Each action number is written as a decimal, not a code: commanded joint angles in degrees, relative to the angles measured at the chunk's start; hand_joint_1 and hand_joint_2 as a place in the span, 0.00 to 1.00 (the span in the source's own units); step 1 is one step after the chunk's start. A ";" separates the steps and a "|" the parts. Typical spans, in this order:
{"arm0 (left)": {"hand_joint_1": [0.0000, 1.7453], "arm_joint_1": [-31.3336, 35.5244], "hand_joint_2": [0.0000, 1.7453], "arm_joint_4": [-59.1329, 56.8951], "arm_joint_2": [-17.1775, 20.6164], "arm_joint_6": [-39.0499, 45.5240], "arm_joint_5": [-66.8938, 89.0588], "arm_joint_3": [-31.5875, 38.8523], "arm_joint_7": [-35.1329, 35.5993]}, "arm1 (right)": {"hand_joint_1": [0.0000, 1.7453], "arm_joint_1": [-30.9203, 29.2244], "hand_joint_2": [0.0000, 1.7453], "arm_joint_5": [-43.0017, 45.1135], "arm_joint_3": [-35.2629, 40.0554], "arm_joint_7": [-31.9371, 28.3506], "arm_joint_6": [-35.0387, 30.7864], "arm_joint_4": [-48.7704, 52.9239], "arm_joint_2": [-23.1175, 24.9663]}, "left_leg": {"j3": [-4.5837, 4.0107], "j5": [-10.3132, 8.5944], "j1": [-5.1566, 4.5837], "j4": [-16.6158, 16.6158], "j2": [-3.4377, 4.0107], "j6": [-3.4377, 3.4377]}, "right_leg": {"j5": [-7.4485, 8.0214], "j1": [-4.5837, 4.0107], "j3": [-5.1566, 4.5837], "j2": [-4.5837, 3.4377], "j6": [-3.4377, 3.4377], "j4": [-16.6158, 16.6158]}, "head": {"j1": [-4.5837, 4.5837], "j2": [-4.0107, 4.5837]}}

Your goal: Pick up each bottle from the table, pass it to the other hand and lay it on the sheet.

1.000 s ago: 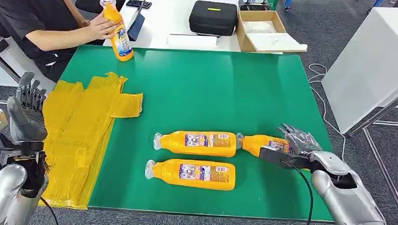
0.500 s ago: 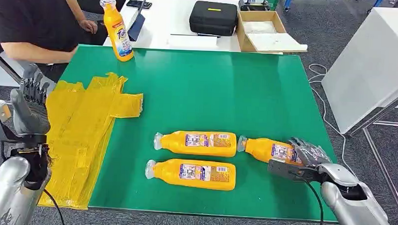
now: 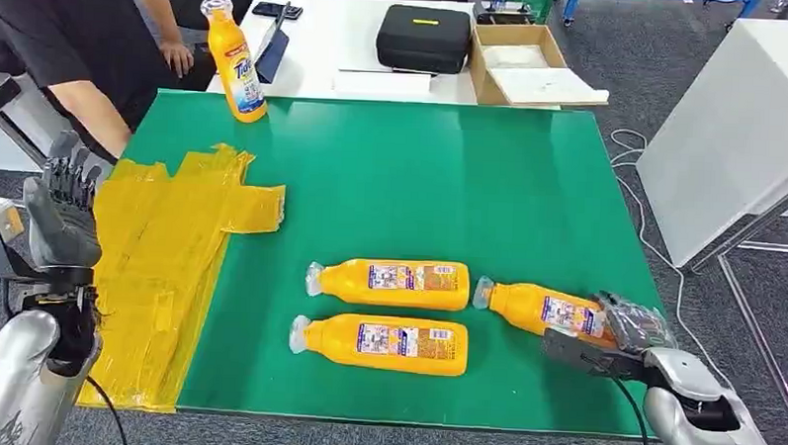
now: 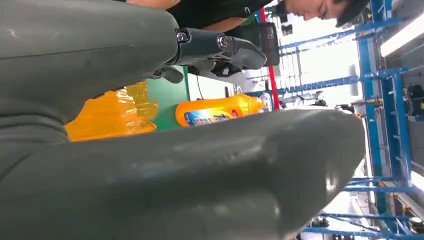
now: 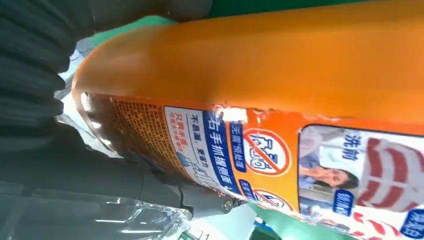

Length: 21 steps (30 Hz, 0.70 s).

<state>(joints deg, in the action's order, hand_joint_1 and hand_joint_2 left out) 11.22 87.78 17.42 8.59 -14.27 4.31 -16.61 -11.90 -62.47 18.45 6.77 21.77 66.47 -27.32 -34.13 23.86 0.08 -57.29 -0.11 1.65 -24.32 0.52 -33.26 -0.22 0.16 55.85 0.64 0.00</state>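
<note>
An orange bottle (image 3: 540, 309) is seen lying on its side at the near right of the green surface (image 3: 451, 175), its cap end turned toward the middle and its base wrapped by the right hand (image 3: 619, 327). In the right wrist view the bottle's label (image 5: 260, 150) is pressed close against the dark fingers (image 5: 45, 45), which are curled around the body; the bottle is judged to be gripped but not yet lifted off the surface. Its long axis runs roughly across the surface, slightly skewed, so the free cap end points toward the left hand (image 3: 62, 216), the end judged likeliest to be taken in the pass.

Two more bottles (image 3: 388, 283) (image 3: 378, 342) are laid parallel just beside it toward the centre, caps to the left, neither touched. A fourth bottle (image 3: 234, 61) is stood upright at the far left corner, near a person (image 3: 70, 33) in a black shirt.

The left hand is held raised and upright over the near edge of the yellow sheet (image 3: 166, 264), fingers apart and holding nothing, well apart from the gripped bottle. The sheet is spread crumpled along the surface's left side, with no bottle on it.

On a white table (image 3: 317, 52) beyond, a black case (image 3: 422, 35) is shown closed, and an open cardboard box (image 3: 519, 61) is seen holding white packing.
</note>
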 commanded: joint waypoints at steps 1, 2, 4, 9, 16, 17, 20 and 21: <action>0.00 1.29 0.00 -3.55 0.30 -0.18 -0.59 -0.03 0.12 | 1.00 4.34 1.00 -0.31 -3.04 0.61 1.27 1.10 3.78 | 0.12 -0.02 0.03 0.08 -0.12 -0.11 | 0.00 -0.03 0.18 0.16 0.03 -0.11 | 0.02 0.00; 0.00 2.05 0.00 -4.17 0.78 -0.27 -0.99 -0.31 0.20 | 1.00 4.17 1.00 -1.34 -4.33 0.45 2.26 1.53 4.86 | 0.12 -0.01 0.03 0.06 -0.10 -0.09 | -0.01 -0.04 0.18 0.13 0.03 -0.09 | 0.00 0.00; 0.00 1.47 0.00 -4.06 0.98 -0.24 -1.20 -0.35 0.20 | 1.00 4.64 1.00 -2.42 -5.18 -0.20 2.49 2.29 5.55 | 0.13 -0.01 0.05 0.07 -0.10 -0.12 | -0.01 -0.05 0.20 0.14 0.05 -0.09 | 0.00 0.00; 0.00 0.39 0.00 -3.35 0.68 -0.02 -1.57 0.45 -0.12 | 1.00 4.98 1.00 -4.87 -6.87 -0.89 2.62 5.56 8.78 | 0.21 0.00 0.04 0.10 -0.07 -0.15 | -0.02 -0.03 0.24 0.12 0.06 -0.09 | 0.02 0.00; 0.00 -6.96 0.00 0.70 0.31 -2.66 -3.74 3.36 -1.28 | 1.00 5.04 1.00 0.92 -13.49 -4.30 2.69 28.11 8.66 | -0.02 0.05 -0.07 0.02 0.31 -0.10 | -0.03 0.11 -0.10 -0.26 0.04 0.17 | 0.00 0.00; 0.00 -7.29 0.00 0.76 0.13 -3.01 -3.94 3.78 -1.37 | 1.00 4.42 1.00 2.00 -14.33 -4.34 4.12 30.60 8.19 | -0.15 0.03 -0.09 0.00 0.24 -0.07 | -0.03 0.13 -0.21 -0.21 0.02 0.20 | 0.02 0.00; 0.00 -7.15 0.00 0.79 0.09 -3.07 -3.94 3.84 -1.39 | 1.00 4.39 1.00 2.25 -14.57 -4.24 4.81 31.17 8.01 | -0.26 0.10 -0.04 -0.07 0.31 -0.15 | -0.06 0.08 -0.34 -0.27 0.06 0.23 | 0.02 0.00; 0.00 -7.08 0.00 0.77 -0.17 -3.23 -3.95 3.87 -1.40 | 1.00 4.56 1.00 3.01 -14.99 -5.54 2.42 31.46 8.19 | -0.18 0.14 0.00 -0.08 0.33 -0.19 | -0.09 0.05 -0.26 -0.28 0.06 0.20 | 0.04 0.00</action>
<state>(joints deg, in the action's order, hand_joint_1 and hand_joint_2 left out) 5.77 88.67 18.71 5.94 -17.92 6.23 -17.90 -5.65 -61.28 8.35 2.88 24.90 87.09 -20.90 -34.42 23.82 0.14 -57.26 0.03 1.61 -24.30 0.51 -33.59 -0.36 0.19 55.92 0.68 0.00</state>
